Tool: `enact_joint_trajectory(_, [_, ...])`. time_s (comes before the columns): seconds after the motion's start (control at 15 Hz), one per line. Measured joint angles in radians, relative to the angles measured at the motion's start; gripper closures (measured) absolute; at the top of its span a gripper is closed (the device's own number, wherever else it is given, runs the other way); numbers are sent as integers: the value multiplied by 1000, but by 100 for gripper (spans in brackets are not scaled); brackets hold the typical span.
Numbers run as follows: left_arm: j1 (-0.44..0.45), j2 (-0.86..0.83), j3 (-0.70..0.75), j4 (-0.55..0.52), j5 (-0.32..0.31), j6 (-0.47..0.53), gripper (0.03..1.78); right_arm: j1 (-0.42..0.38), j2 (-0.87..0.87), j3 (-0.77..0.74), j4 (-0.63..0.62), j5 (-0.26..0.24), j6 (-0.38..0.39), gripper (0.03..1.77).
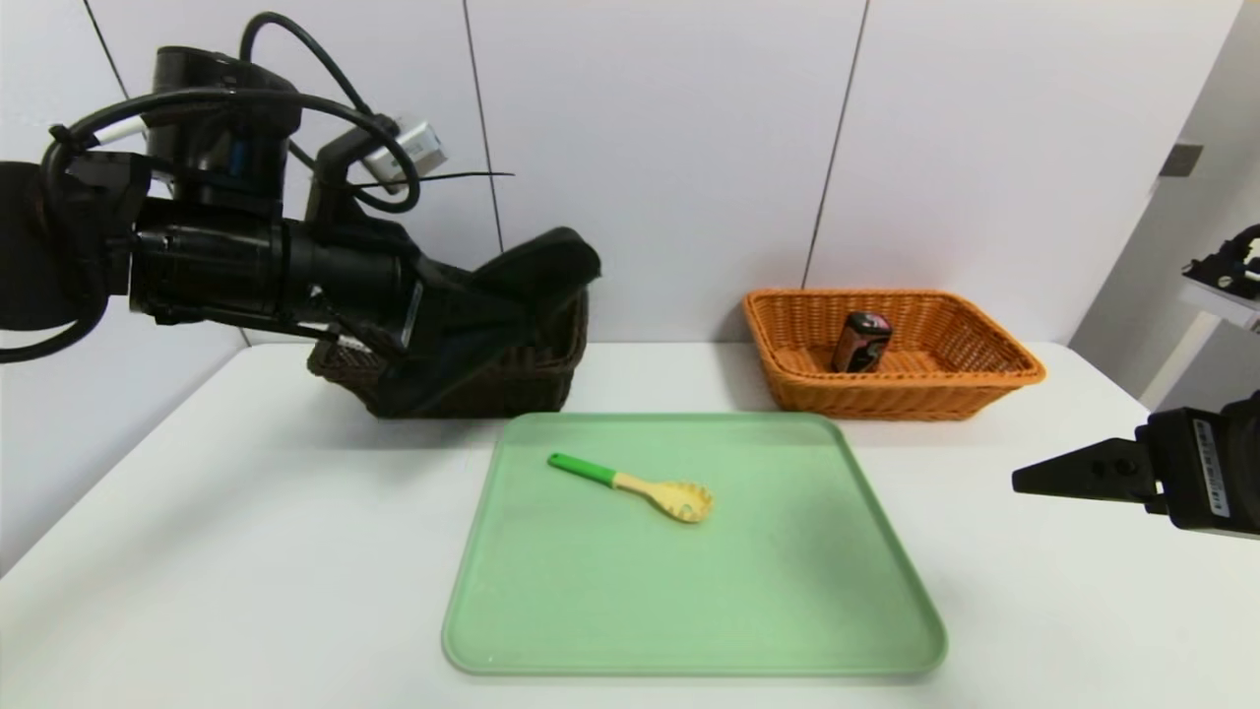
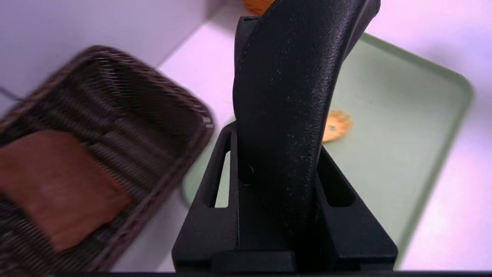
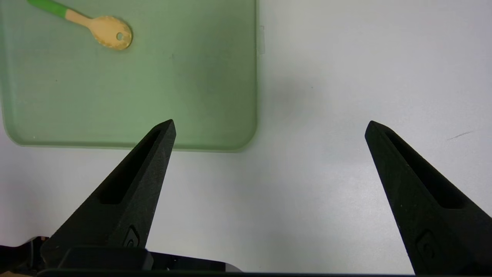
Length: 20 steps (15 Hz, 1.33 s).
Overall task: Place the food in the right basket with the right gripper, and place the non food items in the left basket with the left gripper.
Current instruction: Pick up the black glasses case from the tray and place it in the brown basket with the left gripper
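"Toward the far left corner of the desk (image 1: pixel 246 551), what did you find?"

"The left claw (image 2: pixel 282 207) was raised in front of the dark brown basket (image 1: pixel 472 394). Its fingers were clamped on a long black soft pouch (image 2: pixel 288 96), held tilted in the air."

"Contents of that basket?"

"A folded brown towel (image 2: pixel 61 184) lay inside it. The rest of the interior was partly out of the view."

"And the orange basket (image 1: pixel 901 399)?"

"It stood near the desk's far edge, toward the far right corner. A small dark package with pink print (image 1: pixel 862 343) sat inside, leaning near the middle of the basket."

"State of the right claw (image 3: pixel 271 127)?"

"It hung above the right side of the desk, beside the tray. Its fingers stood wide apart, with nothing between them but the view of the desk below."

"The tray itself?"

"The green tray (image 1: pixel 689 591) lay flat on the desk, reaching toward the near edge. On it, toward its far edge, rested a yellow pasta spoon (image 1: pixel 674 498); the green handle (image 1: pixel 581 468) pointed to the tray's far left corner."
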Motion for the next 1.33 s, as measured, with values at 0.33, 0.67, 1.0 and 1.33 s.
enact_joint_trajectory(0.33, [174,111,-77,-61,10,-42,133,0,-8,16,1,-1,1,9])
enact_joint_trajectory(0.67, [320,239,-148,-127,11,-96,133,-1,-19,36,1,-3,1,9])
enact_joint_trajectory(1.0, [381,348,-208,-130,11,-102,133,0,-16,36,1,-3,0,9])
enact_joint_trajectory(1.33, [386,371,-233,-129,2,-96,139,-1,-15,37,0,-3,1,9])
